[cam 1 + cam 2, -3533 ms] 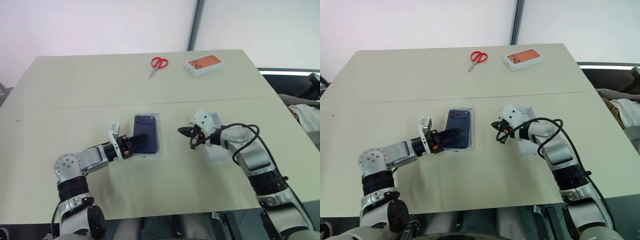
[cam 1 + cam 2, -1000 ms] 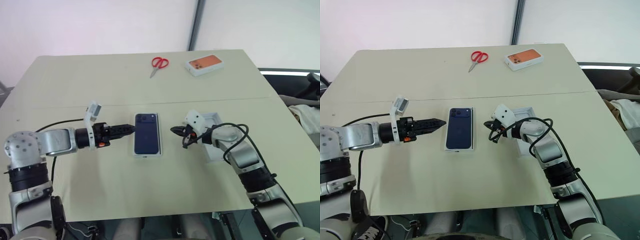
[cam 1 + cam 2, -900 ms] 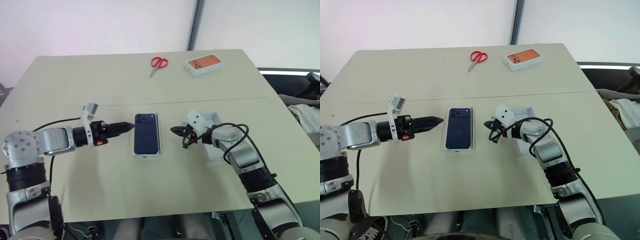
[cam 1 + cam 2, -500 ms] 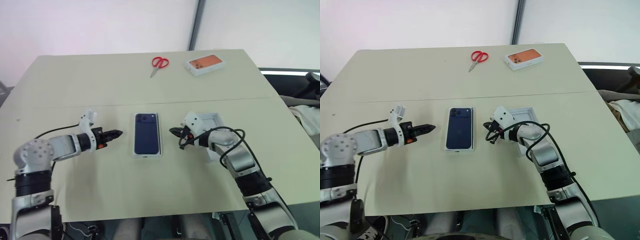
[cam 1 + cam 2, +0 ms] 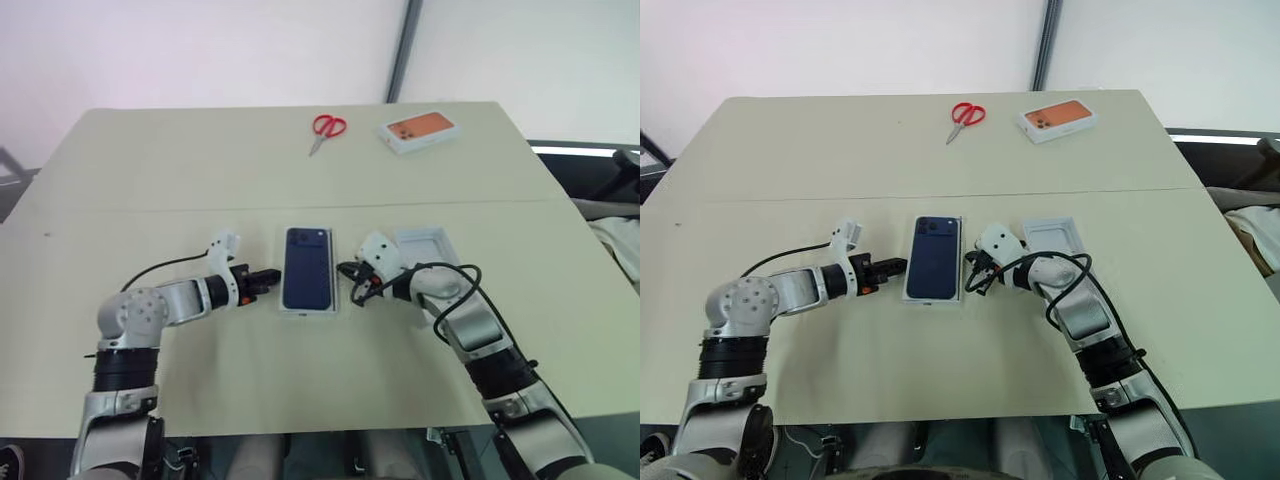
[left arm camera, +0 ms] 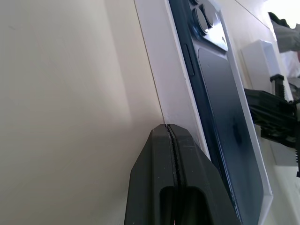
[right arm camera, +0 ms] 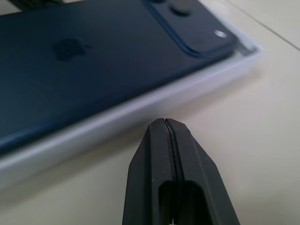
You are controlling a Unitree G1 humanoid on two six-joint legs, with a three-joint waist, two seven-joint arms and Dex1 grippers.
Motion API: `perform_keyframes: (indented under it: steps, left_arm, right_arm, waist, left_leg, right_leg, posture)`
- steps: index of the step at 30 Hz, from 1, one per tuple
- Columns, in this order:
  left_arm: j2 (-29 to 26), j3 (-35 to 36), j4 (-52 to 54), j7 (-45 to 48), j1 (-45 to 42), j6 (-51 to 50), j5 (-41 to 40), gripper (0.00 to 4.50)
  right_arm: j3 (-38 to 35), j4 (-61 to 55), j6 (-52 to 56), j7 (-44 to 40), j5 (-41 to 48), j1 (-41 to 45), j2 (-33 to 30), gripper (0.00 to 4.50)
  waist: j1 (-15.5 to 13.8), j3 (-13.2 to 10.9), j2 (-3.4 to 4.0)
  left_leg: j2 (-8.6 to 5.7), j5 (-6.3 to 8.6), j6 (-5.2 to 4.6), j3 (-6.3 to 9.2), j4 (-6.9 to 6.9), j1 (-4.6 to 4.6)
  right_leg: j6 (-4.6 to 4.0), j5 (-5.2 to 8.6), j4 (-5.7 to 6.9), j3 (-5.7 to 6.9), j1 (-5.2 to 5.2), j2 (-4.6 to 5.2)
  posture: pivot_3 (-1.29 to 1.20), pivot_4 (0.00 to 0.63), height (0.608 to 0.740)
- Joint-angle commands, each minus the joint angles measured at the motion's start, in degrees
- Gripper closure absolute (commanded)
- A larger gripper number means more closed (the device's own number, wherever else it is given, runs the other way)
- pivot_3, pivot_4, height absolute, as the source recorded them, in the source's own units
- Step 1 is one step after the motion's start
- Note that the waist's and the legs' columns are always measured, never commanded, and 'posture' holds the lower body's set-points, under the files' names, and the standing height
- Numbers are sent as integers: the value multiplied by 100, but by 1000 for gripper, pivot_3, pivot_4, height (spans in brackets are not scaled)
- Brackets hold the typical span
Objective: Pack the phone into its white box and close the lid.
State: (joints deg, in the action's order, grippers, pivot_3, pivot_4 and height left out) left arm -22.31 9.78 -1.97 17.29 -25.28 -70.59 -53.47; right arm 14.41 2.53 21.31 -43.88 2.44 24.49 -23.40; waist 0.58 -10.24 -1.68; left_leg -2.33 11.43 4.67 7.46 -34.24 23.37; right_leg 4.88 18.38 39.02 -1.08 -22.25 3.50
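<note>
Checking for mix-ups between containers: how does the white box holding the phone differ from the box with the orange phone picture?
The white box lies open near the table's front, between both grippers, with the dark blue phone in it; the orange-printed box sits at the far edge, beside the red scissors. The white box lies lengthwise front to back, the orange-printed box slanted. Both are white, flat and phone-sized.
</note>
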Motion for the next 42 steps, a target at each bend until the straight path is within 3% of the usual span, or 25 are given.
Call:
perform_keyframes:
  steps: [1, 8, 19, 28, 42]
  left_arm:
    - [167, -292, 246, 208, -101, -217, -38, 4459]
    - [742, -706, 67, 308, -372, -191, 259, 4459]
    - [1361, -1238, -430, 859, -706, 127, 888, 4459]
    - [1256, -1215, -274, 1065, -576, -23, 1010, 4459]
    - [848, -940, -339, 1224, -505, 134, 1234, 4459]
  right_arm:
    - [-156, -391, 146, -242, 196, -194, -246, 4500]
    - [-608, -956, 420, -706, 506, -625, -1178, 4500]
    - [-976, -1586, 658, -610, 649, -1367, -1619, 4500]
    - [-1128, -1263, 526, -276, 602, -1056, -1473, 4500]
    - [-955, -1474, 542, -572, 575, -1119, -1714, 4500]
  waist:
    - [4, 0, 0]
    - [-58, 0, 0]
    - [-134, 0, 1]
    - [-113, 0, 2]
    - [-41, 0, 3]
  left_leg:
    - [0, 0, -1, 0, 0, 0]
    - [-7, 2, -4, -2, -6, 2]
    - [-7, 4, -9, -8, -17, 1]
    - [-5, 6, -12, -8, -26, 0]
    - [2, 8, -15, -10, -27, -2]
  right_leg:
    - [0, 0, 0, 1, 0, 0]
    - [2, 1, -4, 11, 9, 4]
    - [5, 3, -11, 13, 22, 2]
    - [6, 3, -14, 14, 27, 1]
    - [6, 4, -14, 14, 27, -4]
  posture:
    - [0, 150, 740]
    - [0, 150, 740]
    - [0, 150, 740]
    - [0, 150, 740]
    - [0, 150, 740]
